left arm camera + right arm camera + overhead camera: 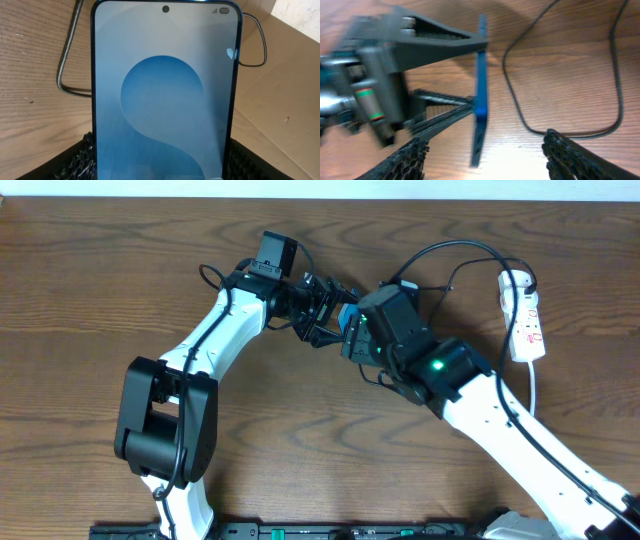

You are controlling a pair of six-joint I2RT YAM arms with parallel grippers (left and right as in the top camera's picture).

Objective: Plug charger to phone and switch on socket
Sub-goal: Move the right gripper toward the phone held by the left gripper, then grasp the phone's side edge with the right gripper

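Two things could go wrong from here. First, the right jaws stand wide apart with the lower end of the phone [480, 90] between them. A push forward or a closing there could twist the phone in the other grip or knock it loose. Second, neither arm has the charger [504, 65], and its tip lies on the desk. I judge that picking up the tip is the harder step, and a loop of cable could snag on an arm on the way. The left jaws are closed on the phone's two long edges, holding it, as it seems, up off the desk [100, 280] with the lit screen toward their own camera. In the overhead view the phone is near the desk's centre, a little toward 12 o'clock. The charger's cable lies slack on the desk at about 3 o'clock of the phone in the right wrist view, apart from it. The socket [527, 320] lies well apart at 3 o'clock in the overhead view. A white plug head [512, 280] sits at its 12 o'clock end. Whether its switches are on, I cannot tell.
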